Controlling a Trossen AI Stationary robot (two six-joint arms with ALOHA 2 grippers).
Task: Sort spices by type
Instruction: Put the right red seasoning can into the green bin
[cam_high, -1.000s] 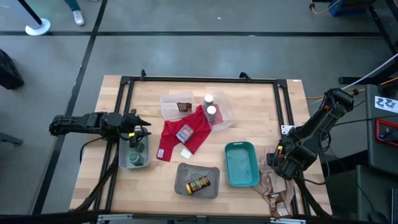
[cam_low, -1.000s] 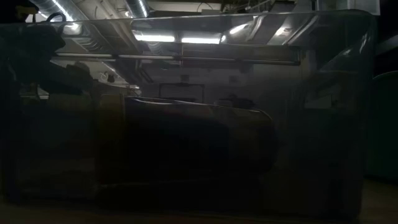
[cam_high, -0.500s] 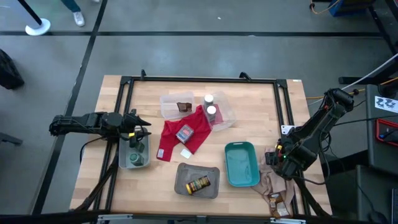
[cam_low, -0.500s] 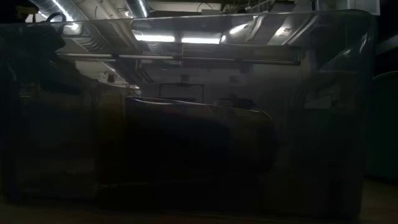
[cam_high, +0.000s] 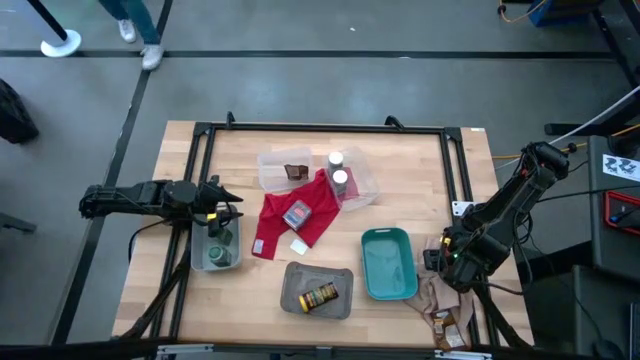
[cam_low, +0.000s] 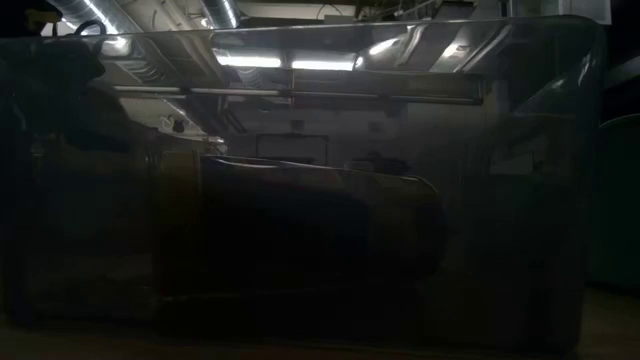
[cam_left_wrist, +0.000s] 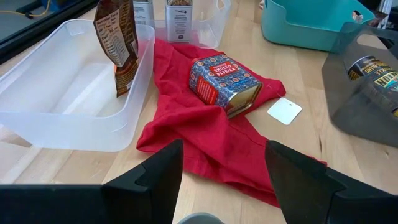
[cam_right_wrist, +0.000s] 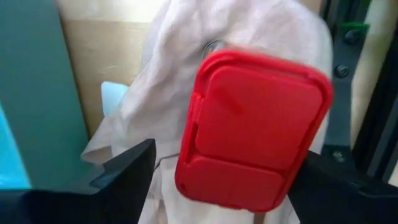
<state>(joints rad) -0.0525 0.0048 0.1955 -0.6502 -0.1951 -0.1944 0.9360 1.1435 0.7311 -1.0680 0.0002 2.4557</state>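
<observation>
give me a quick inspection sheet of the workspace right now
surface: wooden table inside a black frame.
job's things: blue tin on the red cloth; brown packet upright in a clear tray; two white-capped bottles in another clear tray; yellow-labelled jar in the grey tray; green-lidded jar in a tray at the left; teal tray holds nothing visible.
clutter: white tag; beige cloth.
grippers: left gripper open over the left tray; right gripper around a red-lidded tin above the beige cloth.
cables: run beside the table's right edge.
surroundings: a person's legs beyond the table.
</observation>
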